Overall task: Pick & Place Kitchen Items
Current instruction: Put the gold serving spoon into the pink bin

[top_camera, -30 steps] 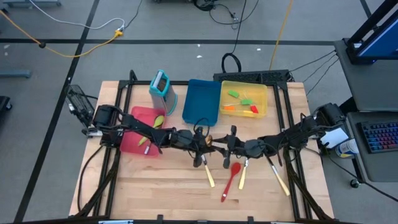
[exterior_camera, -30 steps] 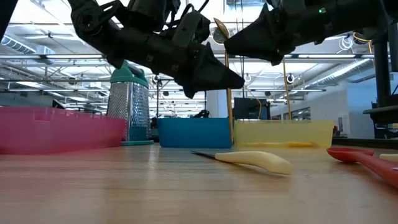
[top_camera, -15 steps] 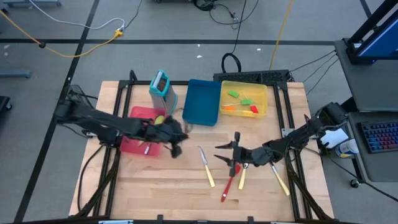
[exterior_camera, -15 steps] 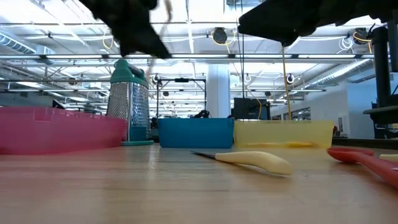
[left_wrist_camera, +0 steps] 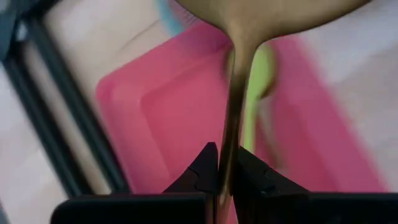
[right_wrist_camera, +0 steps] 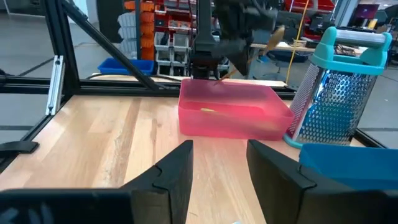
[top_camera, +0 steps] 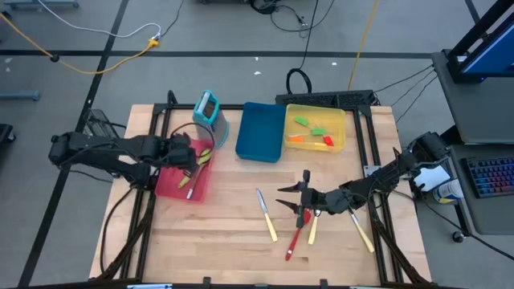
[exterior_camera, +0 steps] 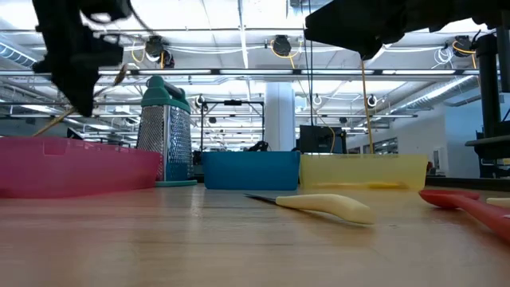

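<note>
Your left gripper (left_wrist_camera: pixel 219 171) had its jaws pinched tight on the handle of a gold spoon (left_wrist_camera: pixel 239 93), while your right gripper (right_wrist_camera: pixel 219 163) stood with its fingers spread and nothing between them.

For room to move, you had open wood along the near part of the table (top_camera: pixel 225 249), and a bare strip between the red tray (top_camera: pixel 173 186) and the cream-handled knife (top_camera: pixel 267 215). The left gripper was hemmed in more: it hung over the red tray, with the teal grater (top_camera: pixel 207 112) just beyond and the blue tray (top_camera: pixel 259 132) beside that. The yellow tray (top_camera: pixel 341 132) sat at the far right, holding green and orange mini spatulas (top_camera: pixel 309 132).

Your left arm reached in low from the table's left edge, stretched across toward the tray. Your right arm came in from the right edge, its gripper raised above the utensils at mid-table.

The gold spoon ran straight out from the left fingers, bowl leading, over the tray, where a green spoon (left_wrist_camera: pixel 255 93) already lay. Under your right gripper, the red spoon (top_camera: pixel 295 239) lay bowl away from the front edge, and a second knife (top_camera: pixel 361 231) lay slanted to its right.
</note>
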Controlling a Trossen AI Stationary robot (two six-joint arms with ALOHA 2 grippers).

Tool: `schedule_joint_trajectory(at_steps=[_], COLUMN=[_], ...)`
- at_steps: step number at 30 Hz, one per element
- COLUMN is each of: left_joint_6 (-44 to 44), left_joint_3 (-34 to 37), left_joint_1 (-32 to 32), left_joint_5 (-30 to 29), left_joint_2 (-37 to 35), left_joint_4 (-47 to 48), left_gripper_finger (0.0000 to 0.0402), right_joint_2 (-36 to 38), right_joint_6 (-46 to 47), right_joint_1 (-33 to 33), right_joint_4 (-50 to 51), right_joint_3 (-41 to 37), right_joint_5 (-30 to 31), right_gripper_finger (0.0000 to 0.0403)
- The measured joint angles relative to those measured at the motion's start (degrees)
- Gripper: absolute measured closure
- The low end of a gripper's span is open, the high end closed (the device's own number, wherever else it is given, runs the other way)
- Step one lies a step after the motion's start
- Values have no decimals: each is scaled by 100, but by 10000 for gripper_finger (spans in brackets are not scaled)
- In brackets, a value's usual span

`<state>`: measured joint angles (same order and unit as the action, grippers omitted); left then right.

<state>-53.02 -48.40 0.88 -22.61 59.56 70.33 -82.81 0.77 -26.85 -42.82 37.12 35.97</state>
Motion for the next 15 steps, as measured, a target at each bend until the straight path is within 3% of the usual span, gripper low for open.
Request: schedule_joint_trajectory(at_steps=[9,15], left_joint_6=[713,1078], left_joint_3=[971,1266], left_joint_1=[1409,1760], left_joint_5=[1051,1410], left_joint_2=[246,642], left_joint_4=[-785,-1482], left_gripper_finger=[381,381], right_joint_2=[0,0], right_joint_6=[453,455], right_joint_1=[0,0], right_joint_4=[19,19], right_joint_3=[0,0], right_joint_5=[0,-2], right_gripper_finger=[257,259])
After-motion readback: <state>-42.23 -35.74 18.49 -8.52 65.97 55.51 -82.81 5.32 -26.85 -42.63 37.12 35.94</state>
